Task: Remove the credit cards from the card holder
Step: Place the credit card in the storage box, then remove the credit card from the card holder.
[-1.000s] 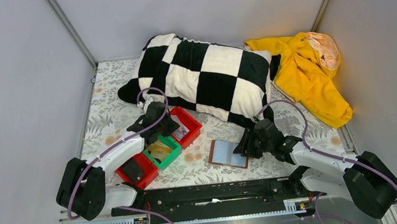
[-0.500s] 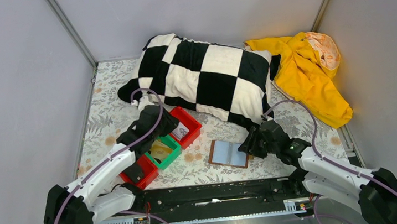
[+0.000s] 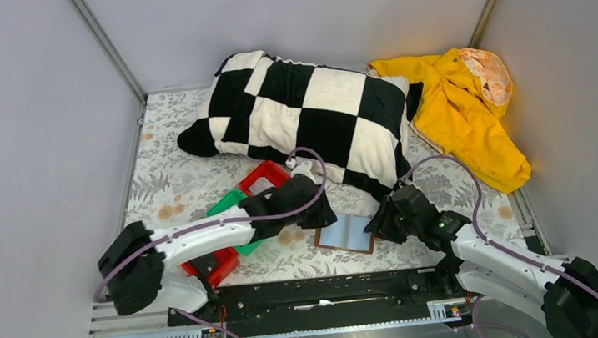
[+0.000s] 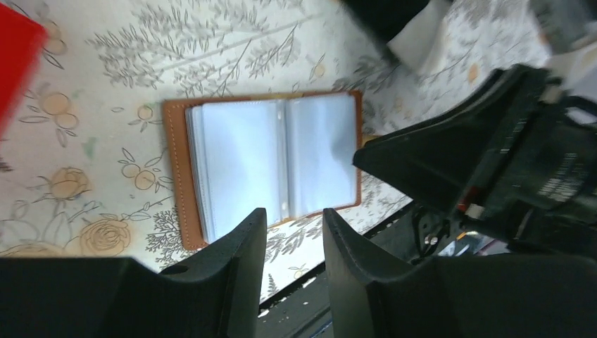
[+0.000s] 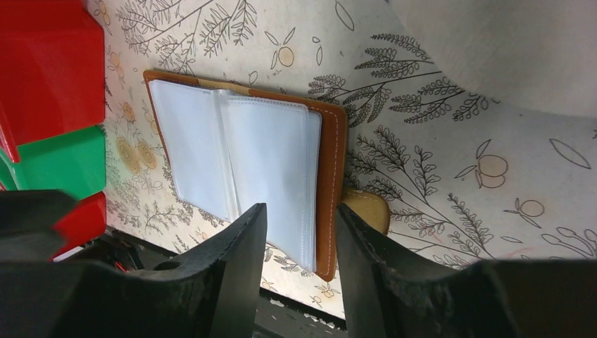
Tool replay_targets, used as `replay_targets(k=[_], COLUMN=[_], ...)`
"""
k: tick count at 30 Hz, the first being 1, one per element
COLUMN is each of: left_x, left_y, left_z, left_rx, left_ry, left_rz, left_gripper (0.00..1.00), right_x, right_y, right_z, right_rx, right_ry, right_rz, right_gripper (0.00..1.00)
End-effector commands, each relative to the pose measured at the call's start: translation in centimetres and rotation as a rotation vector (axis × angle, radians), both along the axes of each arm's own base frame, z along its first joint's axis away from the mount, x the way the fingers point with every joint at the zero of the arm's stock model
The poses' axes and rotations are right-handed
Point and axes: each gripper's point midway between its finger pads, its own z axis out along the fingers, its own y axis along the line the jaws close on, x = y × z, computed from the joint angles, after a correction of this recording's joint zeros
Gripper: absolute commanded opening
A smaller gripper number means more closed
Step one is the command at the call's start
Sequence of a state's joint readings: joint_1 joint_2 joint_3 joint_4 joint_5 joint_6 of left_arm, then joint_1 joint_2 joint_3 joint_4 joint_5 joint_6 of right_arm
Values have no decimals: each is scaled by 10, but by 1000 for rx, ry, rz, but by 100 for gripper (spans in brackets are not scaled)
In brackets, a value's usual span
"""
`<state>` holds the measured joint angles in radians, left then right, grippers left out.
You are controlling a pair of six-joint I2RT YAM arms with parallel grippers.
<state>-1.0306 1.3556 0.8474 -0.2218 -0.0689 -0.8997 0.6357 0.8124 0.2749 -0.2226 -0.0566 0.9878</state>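
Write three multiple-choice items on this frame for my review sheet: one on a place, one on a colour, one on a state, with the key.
1. Where does the flat brown leather-like card holder lie?
A. In a green plastic bin.
B. On the floral-print tablecloth, between the left gripper and the right gripper.
C. On the checkered blanket.

2. What colour are its shiny inner sleeves?
A. Pale grey-blue.
B. Yellow.
C. Black.

3. How is the card holder?
A. Folded shut.
B. Standing on edge.
C. Open, lying flat.

Key:
1 B, the overhead view shows it on the cloth with a gripper at each side.
2 A, both wrist views show pale sleeves inside the brown cover.
3 C, both halves lie spread on the cloth.
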Motion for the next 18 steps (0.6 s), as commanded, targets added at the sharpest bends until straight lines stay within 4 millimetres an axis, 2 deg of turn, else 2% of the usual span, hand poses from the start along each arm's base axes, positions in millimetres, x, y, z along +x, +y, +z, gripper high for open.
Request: replay_targets(k=[1, 4, 10, 18], left_x=[-14, -22, -32, -40], left_y=[-21, -23, -14, -11], left_z=[-29, -53, -83, -110], left_rx=[-23, 17, 60, 98], left_ry=[79, 126, 172, 224], left_rz=[-92, -114, -104, -118], left_gripper=[38, 37, 36, 34], right_x=[1, 2, 3, 8], right_y=[9, 12, 14, 14], right_z=[2, 4, 5, 16], right_rx=[40, 50, 60, 89], right_ry=[-5, -9, -13, -66], right_rz=[13, 25, 36, 16], right_gripper=[47, 46, 45, 46])
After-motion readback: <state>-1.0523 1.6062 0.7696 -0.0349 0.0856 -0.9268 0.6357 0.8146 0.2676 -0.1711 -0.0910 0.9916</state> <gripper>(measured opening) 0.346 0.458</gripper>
